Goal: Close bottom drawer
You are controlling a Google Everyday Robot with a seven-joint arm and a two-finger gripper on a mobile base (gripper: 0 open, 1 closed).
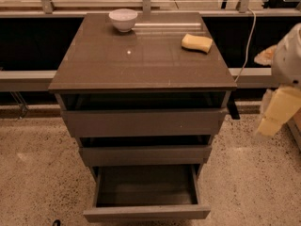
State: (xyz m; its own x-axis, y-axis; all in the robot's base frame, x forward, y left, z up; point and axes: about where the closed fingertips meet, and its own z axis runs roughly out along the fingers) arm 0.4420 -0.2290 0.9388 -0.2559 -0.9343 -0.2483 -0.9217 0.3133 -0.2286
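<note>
The bottom drawer [146, 213] is the narrowest and lowest of three grey-brown drawers in a small cabinet. It is pulled far out, and its shallow box shows empty inside. Its plain flat face panel sits near the bottom edge of the view. The medium drawer [145, 155] and the wide top drawer [143, 122] above it stand slightly ajar. My gripper [278, 113], cream-coloured below a white arm segment [288, 55], hangs at the right edge. It is beside the cabinet, higher than its top, and well apart from the bottom drawer.
On the cabinet top [141, 60] stand a white bowl [123, 19] at the back left and a yellow sponge [197, 42] at the back right. A white cable [248, 36] hangs right of the cabinet. The floor [37, 182] is speckled terrazzo; rails run behind.
</note>
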